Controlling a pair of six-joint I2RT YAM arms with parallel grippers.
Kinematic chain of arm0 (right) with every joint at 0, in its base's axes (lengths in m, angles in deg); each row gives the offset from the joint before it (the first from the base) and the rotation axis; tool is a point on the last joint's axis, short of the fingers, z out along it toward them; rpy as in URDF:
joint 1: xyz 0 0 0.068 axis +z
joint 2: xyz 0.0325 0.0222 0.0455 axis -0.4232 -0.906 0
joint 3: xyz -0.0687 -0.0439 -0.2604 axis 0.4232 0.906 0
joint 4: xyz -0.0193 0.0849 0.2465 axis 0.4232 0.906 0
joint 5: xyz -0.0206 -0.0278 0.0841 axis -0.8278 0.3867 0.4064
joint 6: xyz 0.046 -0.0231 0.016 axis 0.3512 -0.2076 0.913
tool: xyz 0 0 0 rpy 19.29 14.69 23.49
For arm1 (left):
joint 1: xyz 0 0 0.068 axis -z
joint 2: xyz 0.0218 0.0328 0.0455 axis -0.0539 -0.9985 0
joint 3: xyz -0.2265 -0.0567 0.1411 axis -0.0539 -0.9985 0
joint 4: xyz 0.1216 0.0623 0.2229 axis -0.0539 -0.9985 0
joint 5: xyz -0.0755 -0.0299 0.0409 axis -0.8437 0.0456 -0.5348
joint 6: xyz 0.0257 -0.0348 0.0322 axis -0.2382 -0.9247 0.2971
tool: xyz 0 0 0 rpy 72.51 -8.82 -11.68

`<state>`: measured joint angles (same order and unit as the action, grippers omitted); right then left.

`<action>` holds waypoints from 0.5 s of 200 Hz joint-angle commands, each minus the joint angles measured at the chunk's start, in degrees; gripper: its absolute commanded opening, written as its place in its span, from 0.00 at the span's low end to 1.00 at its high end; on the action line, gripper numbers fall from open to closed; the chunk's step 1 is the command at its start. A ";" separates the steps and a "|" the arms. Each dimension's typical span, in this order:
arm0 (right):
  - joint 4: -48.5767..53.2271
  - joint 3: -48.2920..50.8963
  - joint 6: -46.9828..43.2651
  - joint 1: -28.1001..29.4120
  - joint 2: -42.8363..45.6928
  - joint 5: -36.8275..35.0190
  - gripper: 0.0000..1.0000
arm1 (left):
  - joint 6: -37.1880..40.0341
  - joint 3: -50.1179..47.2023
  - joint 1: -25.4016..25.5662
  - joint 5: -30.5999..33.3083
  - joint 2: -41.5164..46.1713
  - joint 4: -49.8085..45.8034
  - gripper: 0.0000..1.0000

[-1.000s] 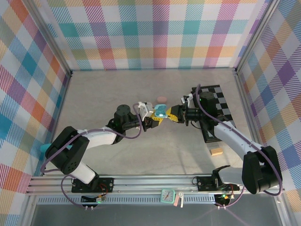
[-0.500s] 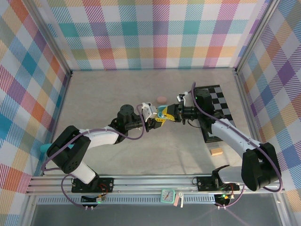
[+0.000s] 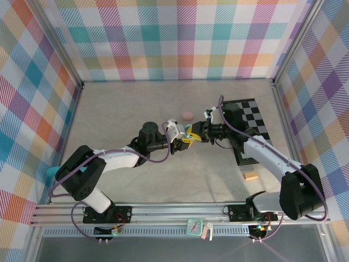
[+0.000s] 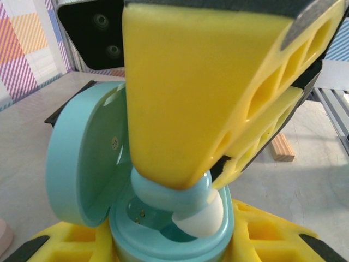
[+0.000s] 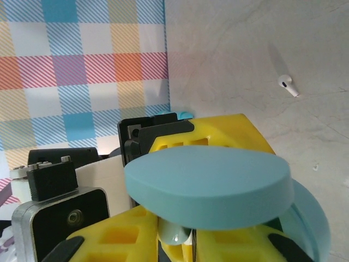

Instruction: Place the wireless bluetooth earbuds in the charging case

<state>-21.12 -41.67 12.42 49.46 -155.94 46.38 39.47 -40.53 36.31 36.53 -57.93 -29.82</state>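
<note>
The left gripper (image 4: 172, 248) clamps the open case (image 4: 76, 164) steady beneath the right gripper (image 4: 203, 177), which pinches an earbud (image 4: 199, 218) for seating.

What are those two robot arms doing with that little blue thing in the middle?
The left tool is holding a light blue charging case with its lid flipped open. The right tool pinches a light blue earbud and is pressing it down into the open case. The earbud looks not quite all the way in yet. A white earbud lies loose on the table, and a pink case sits just beyond the tools.
</note>
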 commanded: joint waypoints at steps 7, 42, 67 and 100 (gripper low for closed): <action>3.83 -1.41 -2.91 0.45 0.14 -2.32 0.26 | 1.04 2.53 0.85 -0.47 0.31 1.95 0.27; 5.81 -1.76 -4.05 0.54 0.64 -3.65 0.28 | 0.99 2.69 0.85 -0.51 0.50 1.74 0.27; 7.65 -2.04 -5.19 0.56 1.36 -4.89 0.28 | 1.00 2.53 0.86 -0.35 0.81 1.35 0.27; 8.50 -2.03 -5.76 0.56 1.97 -5.53 0.28 | 1.06 2.43 0.86 -0.10 0.85 1.18 0.27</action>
<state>-16.02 -42.50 8.70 49.88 -155.20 42.73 39.52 -40.29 36.59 37.01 -58.06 -31.66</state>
